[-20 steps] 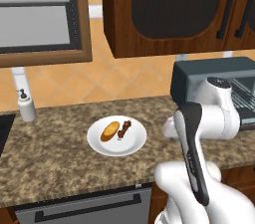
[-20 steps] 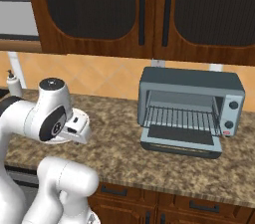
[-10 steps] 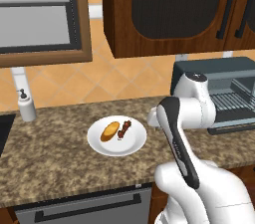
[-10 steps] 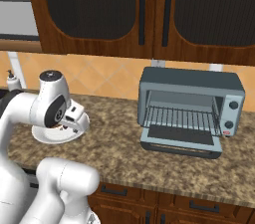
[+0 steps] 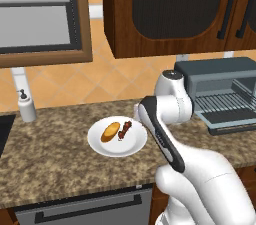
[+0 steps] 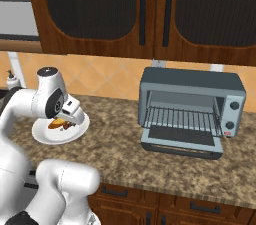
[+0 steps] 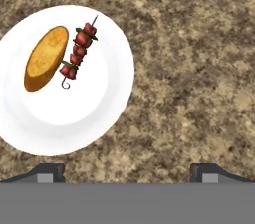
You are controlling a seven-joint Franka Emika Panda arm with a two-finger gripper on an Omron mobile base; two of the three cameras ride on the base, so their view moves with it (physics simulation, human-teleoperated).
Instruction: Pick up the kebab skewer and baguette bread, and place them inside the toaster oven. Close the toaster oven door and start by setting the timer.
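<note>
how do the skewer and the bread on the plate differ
The bread is a stubby golden-orange oval; the skewer is a thin stick strung with dark red chunks. The bread is one smooth, wide piece; the skewer is narrow and knobbly, with a bare tip at each end. Both lie flat, side by side and roughly parallel, on the white plate.

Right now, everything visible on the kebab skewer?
The thin stick strung with dark red chunks, the kebab skewer, has green bits between the chunks, a bare pointed tip at one end and a small hook at the other. It lies flat on the round white plate, close beside the golden oval baguette bread, seemingly touching near the hook end. Nothing grips it.
</note>
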